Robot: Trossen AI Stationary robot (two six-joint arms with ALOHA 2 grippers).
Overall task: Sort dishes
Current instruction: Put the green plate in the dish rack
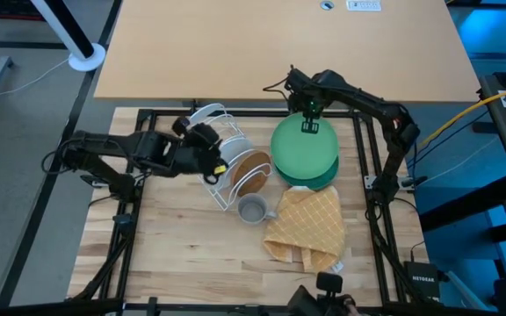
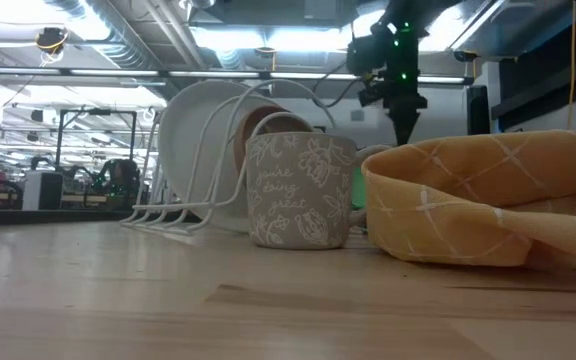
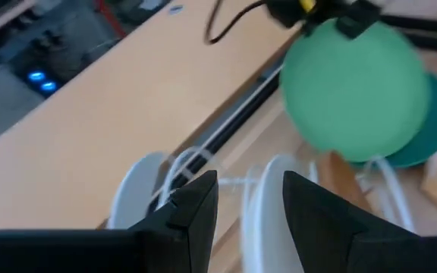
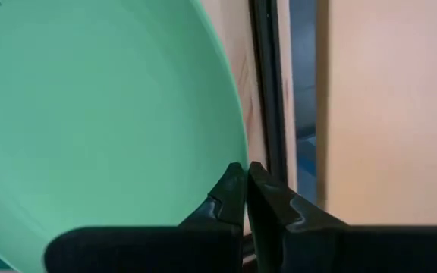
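The green plate (image 1: 304, 151) lies over the dark teal plate (image 1: 326, 178) at the table's far right. My right gripper (image 1: 310, 123) is shut on the green plate's far rim. The brown wooden plate (image 1: 251, 172) and the white plate (image 2: 193, 130) stand on edge in the white wire rack (image 1: 222, 149). My left gripper (image 3: 250, 201) is open at the rack's far end. A white upright edge (image 3: 264, 212) stands between its fingers. I cannot tell whether this is the plate's rim or a rack wire, or whether the fingers touch it. My right gripper pinches the green plate's far rim (image 4: 230, 144) between its two fingertips. The fingers come from above, pointing down (image 2: 405, 115). The plate's near part lies over the teal plate; whether it is lifted clear I cannot tell.
A grey patterned mug (image 1: 253, 209) stands near the rack's near end. The yellow checked cloth (image 1: 310, 226) lies crumpled in front of the plates. A black frame (image 1: 235, 112) borders the wooden tabletop. There is bare wood at the near left (image 1: 165, 246).
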